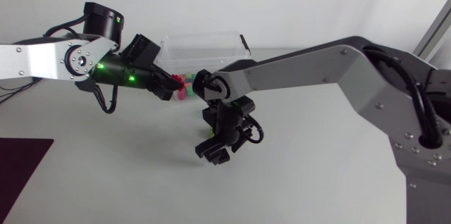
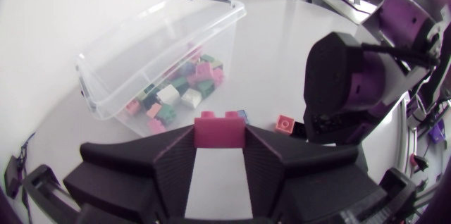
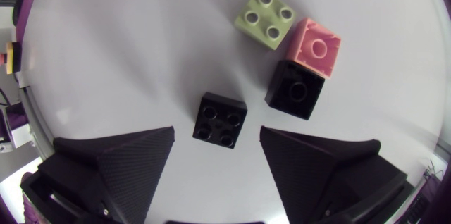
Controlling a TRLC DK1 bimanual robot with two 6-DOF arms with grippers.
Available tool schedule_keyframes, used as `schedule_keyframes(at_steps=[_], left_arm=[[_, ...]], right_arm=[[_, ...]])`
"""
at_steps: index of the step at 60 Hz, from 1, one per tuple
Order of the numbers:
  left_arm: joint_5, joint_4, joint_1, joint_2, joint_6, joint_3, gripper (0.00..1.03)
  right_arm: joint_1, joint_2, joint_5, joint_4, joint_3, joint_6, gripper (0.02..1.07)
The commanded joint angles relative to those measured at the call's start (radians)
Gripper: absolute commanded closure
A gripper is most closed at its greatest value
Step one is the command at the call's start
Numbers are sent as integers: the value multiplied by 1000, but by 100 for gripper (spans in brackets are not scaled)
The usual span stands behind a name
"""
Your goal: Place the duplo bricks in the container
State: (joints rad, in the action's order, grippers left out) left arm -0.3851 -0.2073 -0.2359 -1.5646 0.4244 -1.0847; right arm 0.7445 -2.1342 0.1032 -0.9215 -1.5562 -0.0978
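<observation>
Between its fingers your left gripper (image 2: 218,144) clamps a pink brick (image 2: 219,127); the container (image 2: 130,58) holds many; your right gripper (image 3: 217,138), fingers spread, frames a black brick (image 3: 220,120).

White table (image 1: 317,182), loose bricks
Clear plastic container (image 2: 162,48); black four-stud brick (image 3: 220,120), green square brick (image 3: 266,18), pink brick (image 3: 317,46) touching small black brick (image 3: 296,91)

A plain white surface (image 1: 106,182) lies in soft, even light, with a dark maroon patch (image 1: 21,171) at its near left corner.
</observation>
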Motion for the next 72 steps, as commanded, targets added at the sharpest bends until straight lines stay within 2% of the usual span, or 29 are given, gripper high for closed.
schedule_keyframes(at_steps=[1, 6, 13, 26, 41, 56, 62, 72], left_arm=[[-8, 17, 12, 17, -44, -38, 83], [-8, 32, 21, 14, -70, -53, 83], [-8, 52, 27, 14, -88, -64, 83], [-8, 72, 43, 9, -108, -87, 83], [-5, 95, 41, -20, -154, -138, 83], [20, 141, 46, -104, -200, -219, 83], [55, 183, 32, -135, -211, -233, 83], [61, 183, 32, -198, -243, -293, 82]], right_arm=[[-5, -32, -10, -17, -28, -33, 29], [-5, -44, -17, -25, -44, -36, 30], [-10, -67, -26, -28, -74, -37, 46], [-19, -90, -34, -40, -87, -45, 65], [-25, -76, -33, -45, -64, -42, 70], [-42, 62, -37, -45, -11, -31, 70], [-62, 112, -37, -50, -7, -29, 70], [-88, 169, -37, -50, -4, -26, 70]])
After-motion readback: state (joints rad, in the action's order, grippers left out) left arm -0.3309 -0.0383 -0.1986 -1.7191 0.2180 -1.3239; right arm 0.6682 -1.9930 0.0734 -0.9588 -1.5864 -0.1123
